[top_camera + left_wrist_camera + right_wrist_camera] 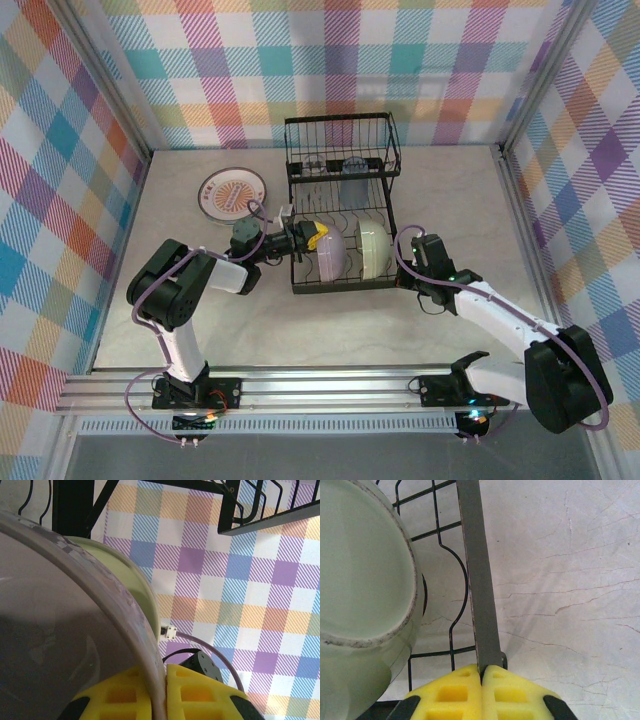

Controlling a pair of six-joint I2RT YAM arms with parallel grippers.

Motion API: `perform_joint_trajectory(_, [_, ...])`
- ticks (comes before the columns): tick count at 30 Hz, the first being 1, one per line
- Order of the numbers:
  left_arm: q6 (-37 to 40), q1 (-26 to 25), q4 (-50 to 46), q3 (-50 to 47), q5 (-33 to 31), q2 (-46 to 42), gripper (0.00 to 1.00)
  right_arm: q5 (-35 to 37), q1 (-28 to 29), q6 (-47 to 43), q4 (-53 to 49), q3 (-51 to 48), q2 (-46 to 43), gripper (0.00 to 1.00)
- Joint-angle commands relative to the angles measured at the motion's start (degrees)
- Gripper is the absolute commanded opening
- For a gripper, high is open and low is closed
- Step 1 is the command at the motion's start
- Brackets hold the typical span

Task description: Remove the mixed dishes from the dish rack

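Left gripper: jaws clamped on lavender bowl rim, bowl upright in rack (table centre). Right gripper: jaws pinched on rack's edge bar, 3 o'clock side, green bowl beside. Patterned plate on table, rack's 10 o'clock.

Black-and-white arms; lilac cables; yellow gripper fingers.

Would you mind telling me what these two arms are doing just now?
The left gripper is clamped on the rim of the lavender bowl, which stands on edge in the dish rack beside the pale green bowl. The right gripper pinches the rack's side bar, apparently steadying it. An orange-patterned plate lies on the table.
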Motion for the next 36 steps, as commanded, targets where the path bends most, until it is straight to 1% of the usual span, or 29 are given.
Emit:
perform_joint_trajectory(1, [0.0, -3.6, 3.9, 3.0, 4.1, -2.2, 0.0, -9.5, 1.4, 0.1, 4.6, -1.4, 2.1, 0.0])
perform_joint_trajectory(6, [3.6, -3.6, 3.9, 2.9, 9.4, -2.1, 0.0, -9.7, 1.4, 0.0, 4.6, -1.3, 2.4, 0.0])
perform_joint_trajectory(14, [9.8, -3.6, 4.0, 2.3, 13.5, 0.3, 0.0, -9.7, 1.4, -0.5, 4.1, -1.3, 1.9, 0.0])
perform_joint_trajectory(20, [12.5, -3.6, 3.9, 2.4, 15.0, 0.6, 0.0, -10.0, 1.4, -0.6, 4.5, -1.1, 2.4, 0.0])
perform_joint_trajectory(27, [13.1, -3.6, 3.9, 3.6, 15.8, 2.1, 0.0, -10.2, 1.4, -0.6, 4.5, -0.9, 2.8, 0.0])
perform_joint_trajectory(36, [14.7, -3.6, 3.7, 3.4, 17.2, 1.6, 0.0, -10.3, 1.4, -0.6, 4.6, -0.4, 3.5, 0.0])
